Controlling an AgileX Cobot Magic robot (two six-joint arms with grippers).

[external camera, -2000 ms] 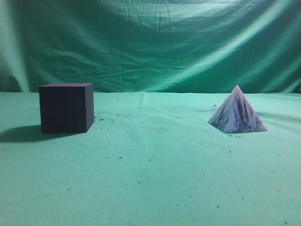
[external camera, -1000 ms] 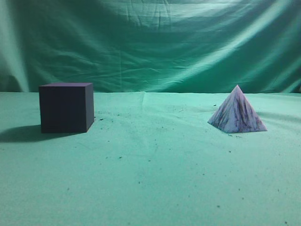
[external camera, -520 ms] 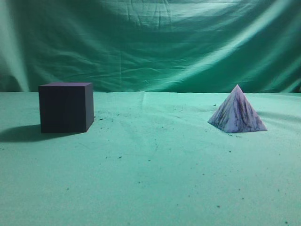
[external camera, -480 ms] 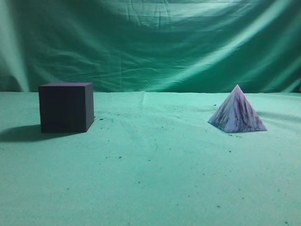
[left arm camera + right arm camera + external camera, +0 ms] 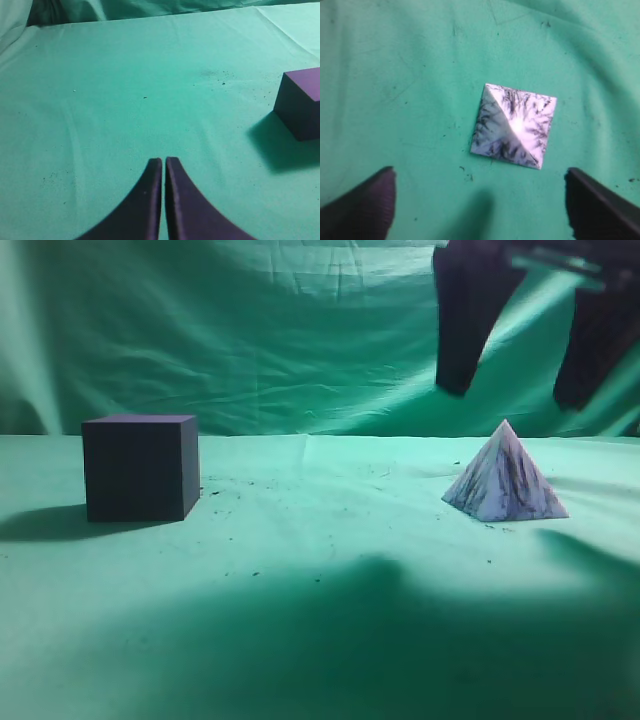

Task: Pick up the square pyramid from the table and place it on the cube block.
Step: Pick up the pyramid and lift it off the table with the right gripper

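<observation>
A green cloth covers the table (image 5: 320,570) and rises behind it as a wrinkled green backdrop (image 5: 260,330); small dark specks dot the cloth, and a broad soft shadow darkens the near part of the surface in the exterior view.

On the left of that view stands the cube block (image 5: 140,468), a dark, nearly black matte cube with sharp edges, resting flat on the cloth and casting a shadow to its left. The left wrist view shows the same cube at its right edge, partly cut off, with the left gripper (image 5: 163,162) low over bare cloth, well apart from the cube. Its two dark fingers lie pressed together with only a thin line between them, and nothing is held.

On the right of the exterior view sits the square pyramid (image 5: 505,475), white with dark purple-grey marbled streaks, base flat on the cloth and tip pointing up, well apart from the cube. Directly above it hangs the right gripper (image 5: 515,395), its two dark fingers spread wide, one to each side of the pyramid's tip and clear of it. The right wrist view looks straight down on the pyramid (image 5: 514,126): the fingertips (image 5: 367,202) show at the lower left and lower right corners, far apart, touching nothing, with the pyramid between and slightly beyond them.
</observation>
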